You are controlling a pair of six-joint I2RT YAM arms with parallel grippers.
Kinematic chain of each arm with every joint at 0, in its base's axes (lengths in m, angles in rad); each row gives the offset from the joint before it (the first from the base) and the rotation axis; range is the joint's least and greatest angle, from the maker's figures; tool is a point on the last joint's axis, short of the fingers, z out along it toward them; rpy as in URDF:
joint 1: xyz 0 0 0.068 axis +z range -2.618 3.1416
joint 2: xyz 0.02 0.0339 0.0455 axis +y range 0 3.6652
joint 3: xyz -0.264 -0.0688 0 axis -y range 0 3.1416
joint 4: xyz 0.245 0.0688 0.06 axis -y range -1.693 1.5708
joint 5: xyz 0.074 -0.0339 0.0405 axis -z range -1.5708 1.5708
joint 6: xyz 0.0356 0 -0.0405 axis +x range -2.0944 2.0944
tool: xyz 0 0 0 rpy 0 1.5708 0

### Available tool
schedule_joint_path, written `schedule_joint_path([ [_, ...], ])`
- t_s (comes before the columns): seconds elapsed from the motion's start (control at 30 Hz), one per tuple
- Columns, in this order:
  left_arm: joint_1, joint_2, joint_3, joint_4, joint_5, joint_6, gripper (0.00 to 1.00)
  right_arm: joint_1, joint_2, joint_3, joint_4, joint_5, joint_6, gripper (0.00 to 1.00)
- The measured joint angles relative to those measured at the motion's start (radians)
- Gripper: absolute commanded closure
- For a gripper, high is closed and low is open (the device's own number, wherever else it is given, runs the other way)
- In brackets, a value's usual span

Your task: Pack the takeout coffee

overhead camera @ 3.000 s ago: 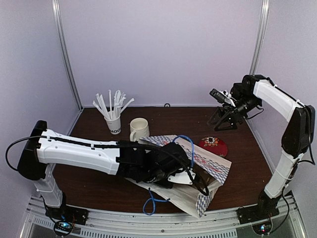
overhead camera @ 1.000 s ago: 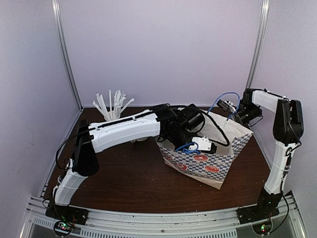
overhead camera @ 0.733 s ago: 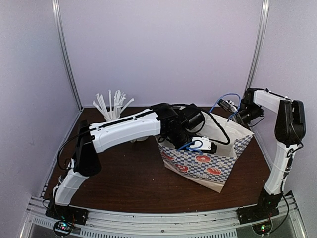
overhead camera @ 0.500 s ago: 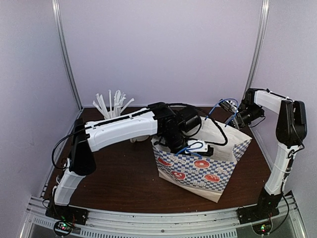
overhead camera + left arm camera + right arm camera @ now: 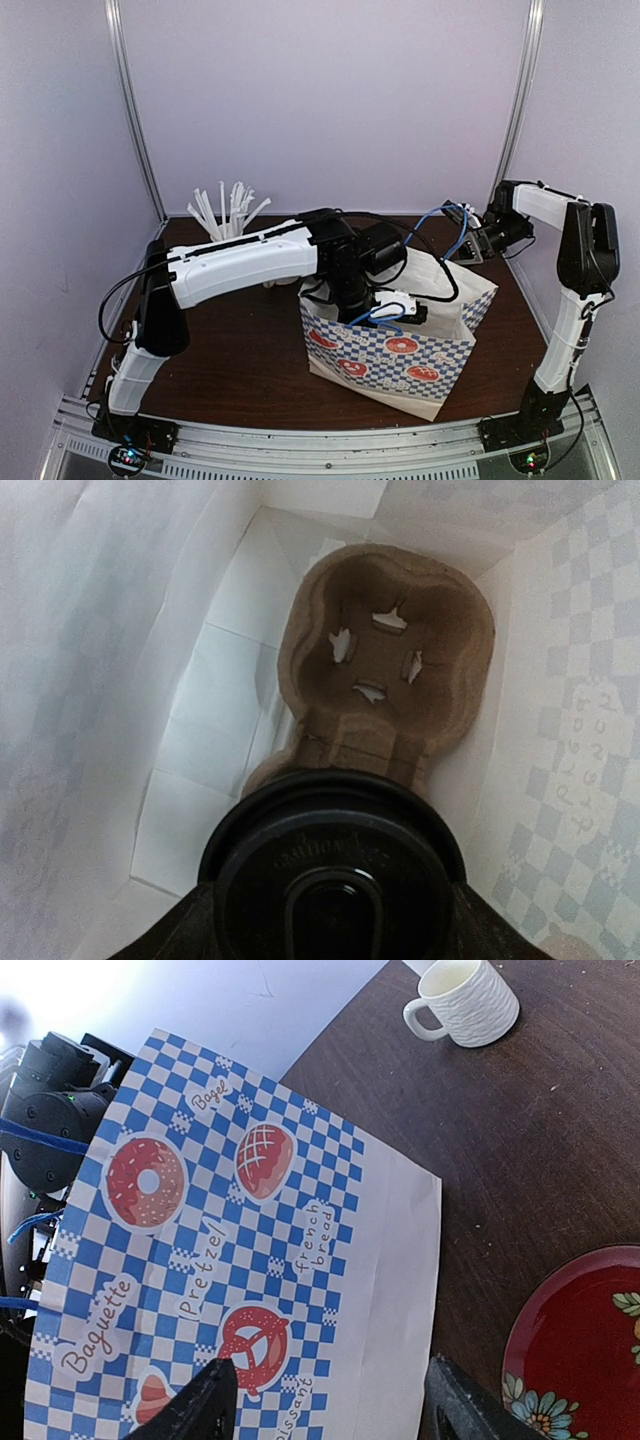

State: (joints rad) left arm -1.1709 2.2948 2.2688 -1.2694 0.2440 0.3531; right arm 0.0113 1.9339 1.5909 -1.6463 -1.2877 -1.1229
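From above, the checkered paper bag [image 5: 400, 350] stands upright and open on the dark table [image 5: 230, 350]. The left arm [image 5: 250, 265] bends at the wrist and plunges down through the bag's mouth, so its pincer is hidden inside. The right gripper [image 5: 468, 243] sits at the bag's far right rim, with its arm folded high behind it. A cup of white straws [image 5: 228, 228] stands well apart at the back left.

Down the left wrist camera, the takeout coffee [image 5: 335, 875] fills the lower frame, black lid up. The left gripper [image 5: 335, 935] is clamped on it, one dark finger showing at each side of the lid. Beneath it a pulp cup carrier [image 5: 385, 670] lies on the bag's white floor, its far well empty. The cup looks lined up over the near well, but whether it is seated cannot be told. I judge the packing nearly done: the cup is inside the bag, and what is left is to seat it, let go and lift the arm out.

At the right wrist, the fingers [image 5: 200, 1410] stand spread wide with nothing pinched between them, as far as shows. The bag's printed outer wall lies beyond them. A cream ceramic mug [image 5: 465, 995] and a red plate [image 5: 580, 1350] rest on the table past the bag.
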Motion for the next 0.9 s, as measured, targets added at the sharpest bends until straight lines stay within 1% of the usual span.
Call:
schedule_joint_path([
  [0.1, -0.002, -0.001, 0.000, 0.000, -0.008, -0.001, 0.22, 0.000, -0.003, -0.011, 0.001, -0.007, -0.001, 0.30],
  [0.17, -0.003, -0.006, -0.003, 0.000, -0.017, -0.005, 0.16, 0.000, -0.013, -0.022, 0.001, -0.012, -0.007, 0.27],
  [0.27, -0.009, -0.020, -0.008, -0.008, -0.034, -0.022, 0.11, 0.000, -0.044, -0.026, 0.001, -0.018, -0.011, 0.23],
  [0.43, -0.015, -0.078, -0.040, -0.026, -0.062, -0.034, 0.04, 0.000, -0.098, -0.026, 0.000, -0.023, -0.019, 0.21],
  [0.7, -0.016, -0.204, -0.050, 0.000, -0.050, -0.026, 0.02, 0.000, -0.116, -0.029, -0.001, -0.034, -0.021, 0.20],
  [0.9, -0.016, -0.262, -0.053, 0.045, -0.049, -0.005, 0.02, 0.000, -0.118, -0.029, 0.000, -0.034, -0.009, 0.20],
])
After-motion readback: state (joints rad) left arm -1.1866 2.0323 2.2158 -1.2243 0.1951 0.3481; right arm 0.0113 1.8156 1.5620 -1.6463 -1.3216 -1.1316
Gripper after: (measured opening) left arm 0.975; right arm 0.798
